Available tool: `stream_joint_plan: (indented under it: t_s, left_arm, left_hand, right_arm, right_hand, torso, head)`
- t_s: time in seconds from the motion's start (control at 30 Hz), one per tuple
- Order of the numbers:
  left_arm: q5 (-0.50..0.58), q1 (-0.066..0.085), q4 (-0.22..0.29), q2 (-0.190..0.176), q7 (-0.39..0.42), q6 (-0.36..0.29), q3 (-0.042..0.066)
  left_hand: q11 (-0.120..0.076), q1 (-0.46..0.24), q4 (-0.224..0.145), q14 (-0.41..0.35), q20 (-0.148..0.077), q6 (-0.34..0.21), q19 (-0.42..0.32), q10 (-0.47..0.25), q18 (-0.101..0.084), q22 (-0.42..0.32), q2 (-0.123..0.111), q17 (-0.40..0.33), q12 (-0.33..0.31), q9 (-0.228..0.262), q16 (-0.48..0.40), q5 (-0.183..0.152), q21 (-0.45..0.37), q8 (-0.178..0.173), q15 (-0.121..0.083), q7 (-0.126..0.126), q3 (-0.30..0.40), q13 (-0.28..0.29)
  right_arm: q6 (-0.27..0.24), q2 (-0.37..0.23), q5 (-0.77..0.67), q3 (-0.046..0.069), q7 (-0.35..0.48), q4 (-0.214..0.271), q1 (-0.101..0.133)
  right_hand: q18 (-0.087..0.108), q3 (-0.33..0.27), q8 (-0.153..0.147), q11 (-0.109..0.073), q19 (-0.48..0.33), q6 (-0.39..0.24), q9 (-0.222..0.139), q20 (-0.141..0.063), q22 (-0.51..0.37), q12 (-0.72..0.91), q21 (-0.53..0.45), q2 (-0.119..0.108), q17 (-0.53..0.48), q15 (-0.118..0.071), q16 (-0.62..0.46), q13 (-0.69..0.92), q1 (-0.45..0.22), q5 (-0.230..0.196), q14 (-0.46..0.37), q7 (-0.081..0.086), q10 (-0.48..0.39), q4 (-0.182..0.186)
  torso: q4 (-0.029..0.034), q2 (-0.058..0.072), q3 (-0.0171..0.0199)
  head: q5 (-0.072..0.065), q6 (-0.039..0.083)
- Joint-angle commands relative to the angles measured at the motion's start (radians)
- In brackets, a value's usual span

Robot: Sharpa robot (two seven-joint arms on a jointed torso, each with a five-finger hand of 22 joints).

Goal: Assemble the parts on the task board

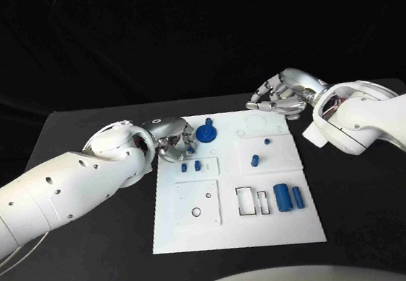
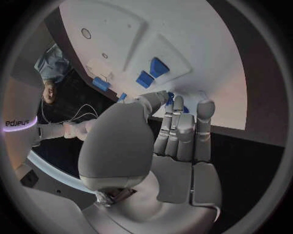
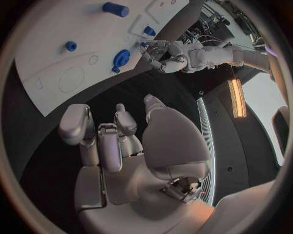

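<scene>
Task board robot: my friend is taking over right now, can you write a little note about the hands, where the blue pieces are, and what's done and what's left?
Left hand: at the task board's far left edge, fingers curled beside a round blue part; whether it grips anything cannot be told.
Right hand: over the black table past the board's far right corner, holding nothing, fingers apart.
Parts: small blue pieces stand mid-board on the left, two more to their right, and two blue cylinders lie by the rectangular outlines near the front.
Done: not clear from here.
Left: the lying cylinders, probably others, look unplaced.
</scene>
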Motion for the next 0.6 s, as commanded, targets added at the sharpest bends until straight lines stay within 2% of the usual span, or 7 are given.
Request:
stream_joint_plan:
  t_s: [0.03, 0.07, 0.13, 0.3, 0.6]
  left_arm:
    - [-0.013, 0.000, -0.001, 0.005, -0.023, 0.036, 0.001]
    - [-0.013, 0.000, -0.001, 0.007, -0.026, 0.040, 0.001]
    - [-0.014, 0.000, -0.003, 0.009, -0.030, 0.047, 0.001]
    - [-0.015, 0.000, -0.006, 0.014, -0.034, 0.057, 0.001]
    - [-0.015, 0.000, -0.009, 0.016, -0.034, 0.060, 0.001]
  left_hand:
    - [0.001, -0.003, -0.001, 0.003, -0.004, 0.007, 0.003, 0.008, -0.013, 0.001, 0.005, 0.001, -0.007, 0.001, -0.005, -0.005, -0.002, -0.005, 0.000, 0.003, -0.002, -0.001]
    - [0.001, -0.003, -0.001, 0.003, -0.004, 0.007, 0.003, 0.008, -0.013, 0.001, 0.005, 0.001, -0.007, 0.001, -0.005, -0.005, -0.002, -0.005, 0.000, 0.003, -0.002, -0.001]
    - [0.002, -0.005, 0.000, 0.002, -0.004, 0.007, 0.000, 0.008, -0.013, -0.004, 0.006, -0.002, -0.010, 0.001, -0.006, -0.006, -0.004, -0.006, 0.001, 0.004, -0.002, -0.002]
    - [0.002, -0.005, 0.001, 0.002, -0.004, 0.007, -0.001, 0.008, -0.012, -0.006, 0.008, -0.002, -0.011, 0.001, -0.006, -0.006, -0.005, -0.007, 0.001, 0.004, -0.002, -0.002]
    - [0.001, -0.005, 0.002, 0.002, -0.004, 0.009, 0.002, 0.011, -0.013, -0.001, 0.013, -0.002, -0.013, 0.003, -0.007, -0.006, -0.003, -0.008, 0.001, 0.002, 0.000, -0.001]
  right_arm:
    - [0.010, -0.001, -0.011, 0.000, 0.000, -0.002, -0.001]
    - [0.010, -0.001, -0.011, 0.000, 0.000, -0.003, -0.001]
    - [0.010, -0.001, -0.011, 0.000, 0.000, -0.003, -0.001]
    - [0.013, 0.000, -0.011, 0.000, -0.003, -0.005, -0.001]
    - [0.014, 0.000, -0.012, 0.000, -0.007, -0.008, -0.001]
  right_hand:
    - [0.005, -0.006, 0.006, -0.003, -0.002, -0.004, 0.002, -0.003, 0.002, 0.003, -0.001, 0.013, 0.103, -0.005, -0.006, 0.000, 0.000, -0.002, 0.067, -0.003, 0.006, -0.002]
    - [0.005, -0.006, 0.006, -0.003, -0.002, -0.004, 0.002, -0.003, 0.002, 0.003, -0.001, 0.013, 0.103, -0.005, -0.006, 0.000, 0.000, -0.002, 0.067, -0.003, 0.006, -0.002]
    - [0.005, -0.006, 0.006, -0.003, -0.002, -0.004, 0.002, -0.003, 0.002, 0.003, -0.001, 0.013, 0.103, -0.005, -0.006, 0.000, 0.000, -0.002, 0.067, -0.003, 0.006, -0.002]
    - [0.005, -0.006, 0.006, -0.003, -0.002, -0.004, 0.002, -0.003, 0.002, 0.003, -0.001, 0.013, 0.103, -0.005, -0.006, 0.000, 0.000, -0.002, 0.067, -0.003, 0.006, -0.002]
    - [0.005, -0.007, 0.007, -0.003, -0.001, -0.004, 0.002, -0.003, 0.002, 0.003, -0.001, 0.013, 0.104, -0.006, -0.006, -0.001, 0.000, -0.002, 0.067, -0.003, 0.006, -0.002]
  torso:
    - [-0.0019, 0.001, -0.0008]
    - [-0.0021, 0.001, 0.0005]
    - [-0.0016, 0.000, 0.0008]
    - [0.0014, 0.000, 0.0002]
    - [0.0009, 0.000, 0.0005]
  head:
    - [0.000, 0.001]
    - [0.001, 0.000]
    - [0.001, 0.000]
    - [-0.002, 0.000]
    - [-0.001, -0.001]
